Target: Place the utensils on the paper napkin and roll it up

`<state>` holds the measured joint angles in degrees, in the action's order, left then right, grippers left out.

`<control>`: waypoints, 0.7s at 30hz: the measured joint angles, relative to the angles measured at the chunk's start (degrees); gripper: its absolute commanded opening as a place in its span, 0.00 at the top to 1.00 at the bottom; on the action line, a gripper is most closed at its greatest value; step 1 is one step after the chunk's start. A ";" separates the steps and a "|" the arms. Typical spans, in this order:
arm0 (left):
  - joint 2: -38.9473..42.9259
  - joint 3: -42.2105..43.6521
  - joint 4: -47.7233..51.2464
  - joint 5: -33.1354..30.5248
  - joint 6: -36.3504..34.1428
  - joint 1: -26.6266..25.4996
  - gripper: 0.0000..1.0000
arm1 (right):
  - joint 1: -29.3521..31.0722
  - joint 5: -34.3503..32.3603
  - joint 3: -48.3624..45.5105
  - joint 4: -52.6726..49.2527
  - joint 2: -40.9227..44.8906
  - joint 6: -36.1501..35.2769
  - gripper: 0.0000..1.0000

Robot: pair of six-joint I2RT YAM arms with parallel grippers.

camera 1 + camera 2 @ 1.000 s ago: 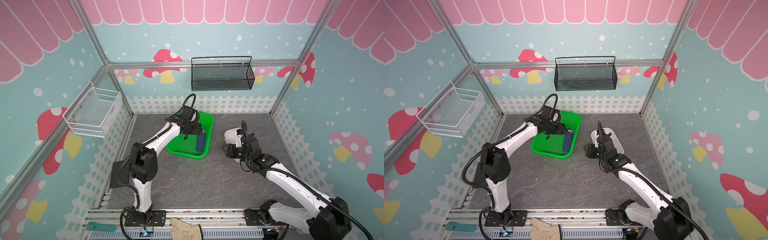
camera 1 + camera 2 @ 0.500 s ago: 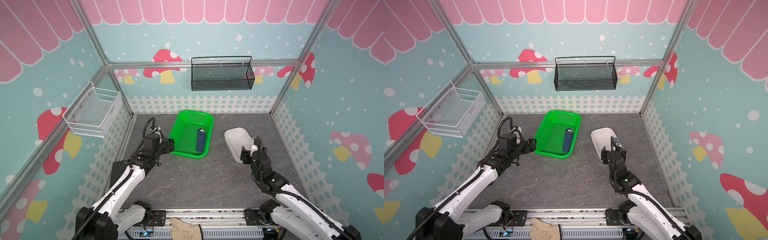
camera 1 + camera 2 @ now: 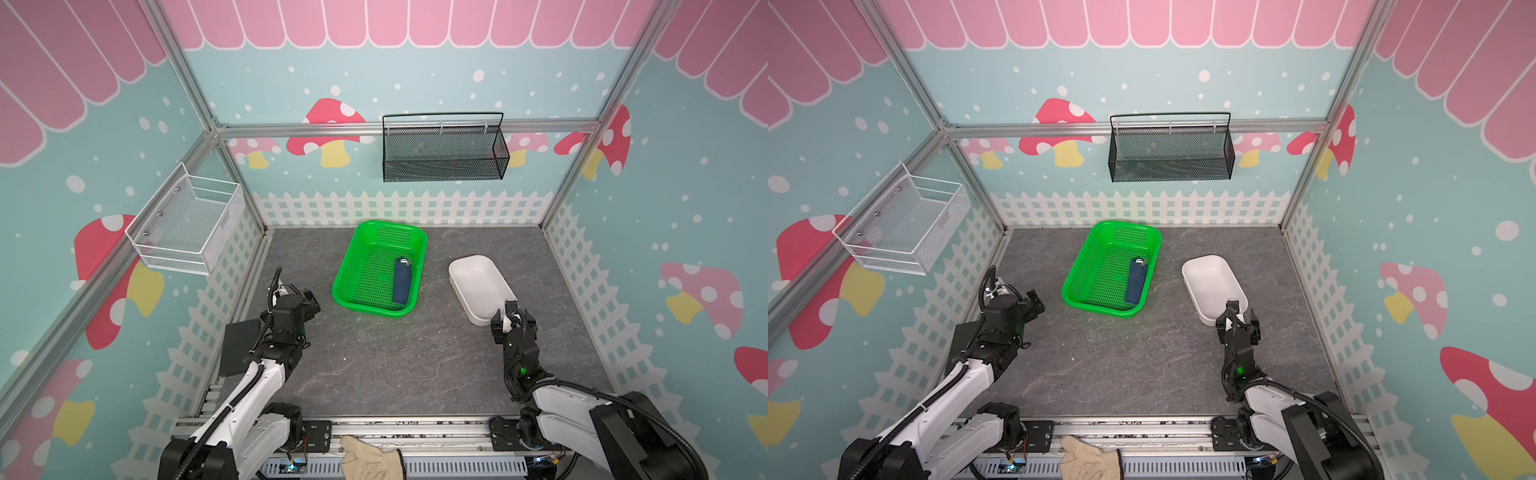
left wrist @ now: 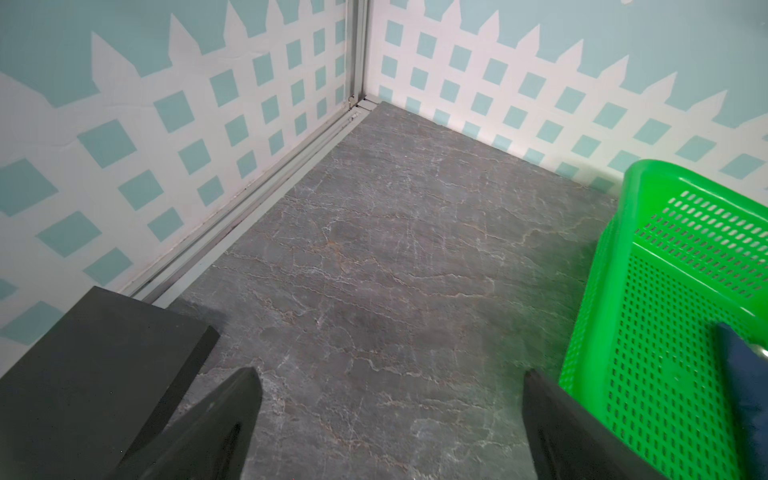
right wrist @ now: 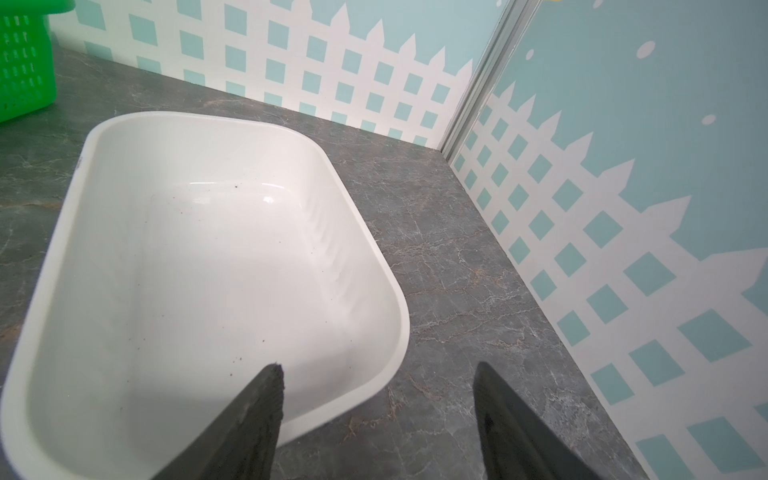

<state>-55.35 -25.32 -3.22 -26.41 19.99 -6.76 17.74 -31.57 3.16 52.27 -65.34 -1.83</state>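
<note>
**Position.** The paper napkin (image 3: 401, 284) lies rolled into a navy tube inside the green basket (image 3: 348, 266), which sits near the middle of the surface's back edge. The tube rests on the basket floor, against the wall that faces the surface's right edge.

**Orientation.** Its long axis runs from the front edge toward the back edge, leaning slightly. A silver tip of the utensils (image 3: 404, 261) shows at the end pointing to the back edge. I cannot tell whether it is fork or spoon.

**End effectors.** The left end effector (image 4: 390, 374) has its jaws wide and empty over bare surface near the left edge, beside a black block (image 4: 95, 353). The right end effector (image 5: 378, 369) has its jaws apart and empty above the front end of the white tub (image 5: 232, 118).

**Risks, in my judgement.**
- Nothing pins the roll, so thin paper may spring loose and unwind.
- The exposed metal end suggests a utensil could slide out if I jolt the basket.
- The right fingers sit close to the tub rim, and a careless move could knock the tub.
- Reaching back in, I could snag the perforated wall.
</note>
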 measured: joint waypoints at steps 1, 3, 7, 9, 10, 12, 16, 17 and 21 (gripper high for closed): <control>-0.87 0.20 -1.75 -0.52 -1.16 0.04 0.00 | -0.72 1.33 0.50 1.70 -1.68 -0.50 0.24; -2.93 1.03 -6.10 -1.46 -3.89 0.07 0.00 | -2.64 4.42 2.10 5.09 -5.22 -1.31 0.23; -8.09 3.15 -14.64 -2.49 -8.13 0.44 0.00 | -6.62 10.14 5.66 12.63 -12.70 -2.89 0.19; -12.35 3.58 -19.47 -2.12 -10.12 0.66 0.00 | -8.15 12.33 7.48 15.34 -16.96 -3.43 0.18; -14.10 3.69 -21.57 -1.90 -10.75 0.70 0.00 | -8.94 13.40 8.17 15.32 -18.05 -3.28 0.19; -18.10 4.09 -27.04 -1.22 -12.11 0.83 0.00 | -11.69 17.22 8.00 16.74 -18.56 -2.82 0.19; -24.57 4.39 -35.71 1.51 -13.27 2.05 0.00 | -14.53 22.03 1.88 28.76 -21.75 -2.32 0.18; -26.38 4.39 -37.92 2.54 -13.49 2.56 0.00 | -14.53 22.71 0.13 29.46 -21.92 -2.25 0.19; -32.37 4.52 -43.71 6.56 -14.25 3.39 0.00 | -14.53 23.67 -0.42 32.22 -22.47 -1.66 0.04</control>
<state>-87.72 -20.80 -46.94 -19.86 5.74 -3.38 3.20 -7.90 2.74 84.49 -87.81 -3.49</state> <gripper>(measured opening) 0.997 0.811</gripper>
